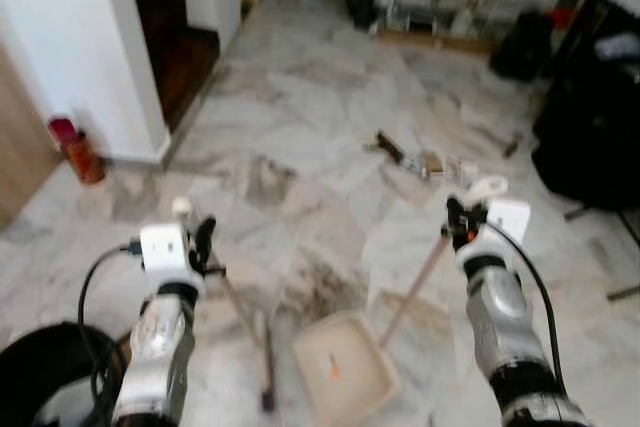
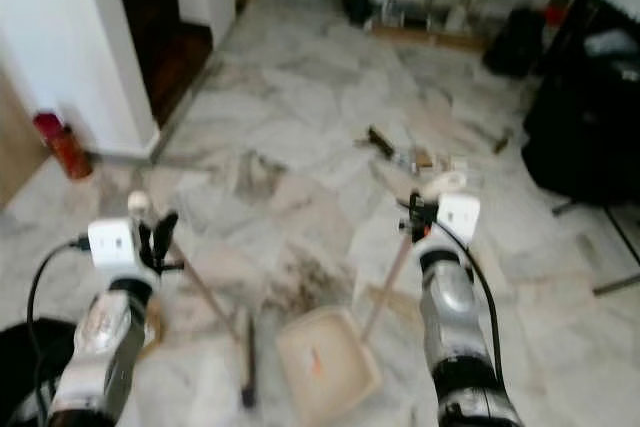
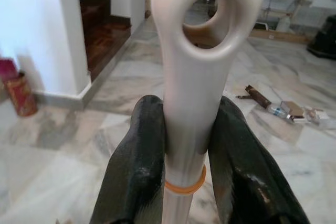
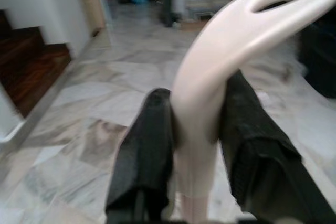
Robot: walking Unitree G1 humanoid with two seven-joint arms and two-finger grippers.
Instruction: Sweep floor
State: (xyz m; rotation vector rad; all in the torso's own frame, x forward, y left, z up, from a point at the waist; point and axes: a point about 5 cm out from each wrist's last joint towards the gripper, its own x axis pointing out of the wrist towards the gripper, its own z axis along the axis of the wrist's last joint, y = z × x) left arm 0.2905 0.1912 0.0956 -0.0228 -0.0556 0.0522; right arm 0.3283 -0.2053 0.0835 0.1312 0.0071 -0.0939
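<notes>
both grippers clenched on long handles over the marble floor (image 1: 330,117).
left gripper (image 3: 186,145) grasps the broom (image 1: 245,322), right gripper (image 4: 197,145) the dustpan (image 1: 345,367); debris (image 1: 425,162) lies ahead, well apart.

A home hallway — marble floor (image 1: 300,117), wooden stairs (image 1: 180,47)

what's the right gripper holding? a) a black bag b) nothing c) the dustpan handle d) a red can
c: the right gripper is shut on the pale dustpan handle, whose stick runs down to the dustpan on the marble floor, while the left gripper is shut on the broom handle.
</notes>
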